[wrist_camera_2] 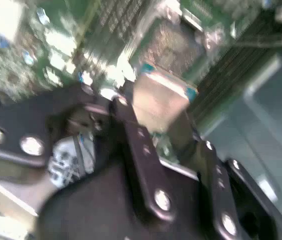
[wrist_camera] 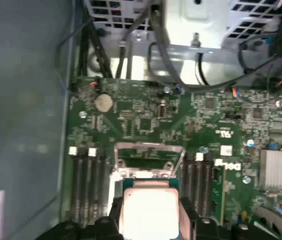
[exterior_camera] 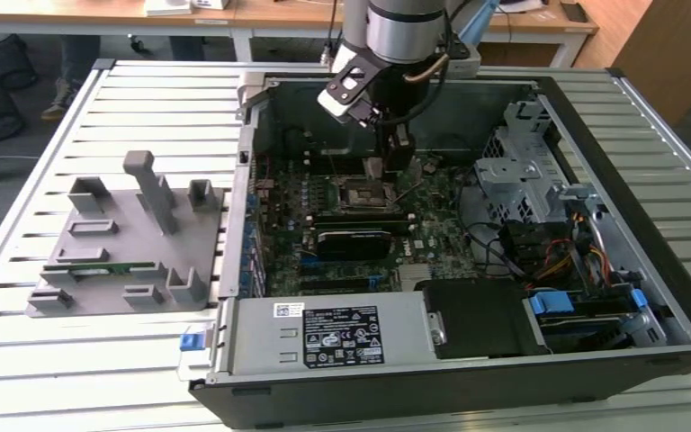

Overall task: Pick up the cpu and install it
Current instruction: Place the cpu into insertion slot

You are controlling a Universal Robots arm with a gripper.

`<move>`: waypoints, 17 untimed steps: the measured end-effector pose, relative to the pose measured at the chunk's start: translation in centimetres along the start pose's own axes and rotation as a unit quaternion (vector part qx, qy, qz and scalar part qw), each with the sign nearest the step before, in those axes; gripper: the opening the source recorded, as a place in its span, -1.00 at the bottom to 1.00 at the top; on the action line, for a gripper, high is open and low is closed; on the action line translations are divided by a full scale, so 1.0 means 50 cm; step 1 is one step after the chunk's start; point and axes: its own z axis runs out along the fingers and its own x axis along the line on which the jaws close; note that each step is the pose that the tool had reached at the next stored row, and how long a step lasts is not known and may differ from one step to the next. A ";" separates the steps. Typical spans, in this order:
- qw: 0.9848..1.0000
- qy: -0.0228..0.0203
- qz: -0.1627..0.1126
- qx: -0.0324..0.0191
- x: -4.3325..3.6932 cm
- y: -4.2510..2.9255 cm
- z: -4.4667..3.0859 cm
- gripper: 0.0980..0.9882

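Observation:
The cpu [wrist_camera: 148,210], a flat square chip with a silver-white top, sits between my gripper's [wrist_camera: 149,222] black fingers [wrist_camera: 112,220], which are shut on its edges. In the second wrist view the cpu [wrist_camera_2: 159,97] is tilted, above the green motherboard. The black socket frame [wrist_camera: 148,156] with its metal bracket lies just ahead of the chip. In the exterior view my gripper [exterior_camera: 384,167] hangs inside the open computer case, a little above and behind the socket [exterior_camera: 363,193].
The case walls [exterior_camera: 249,180] surround the motherboard. A drive cage [exterior_camera: 525,162] and cables [exterior_camera: 561,261] stand at the exterior view's right, with the power supply [exterior_camera: 321,333] in front. A grey fixture [exterior_camera: 123,243] holding a green memory stick [exterior_camera: 100,267] rests on the slatted table.

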 end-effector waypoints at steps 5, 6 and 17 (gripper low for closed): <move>1.000 0.000 0.000 0.000 -0.010 -0.006 0.004 -0.04; 1.000 0.000 0.000 0.000 -0.010 -0.006 0.003 -0.04; 1.000 0.000 0.000 0.000 -0.010 -0.008 0.002 -0.04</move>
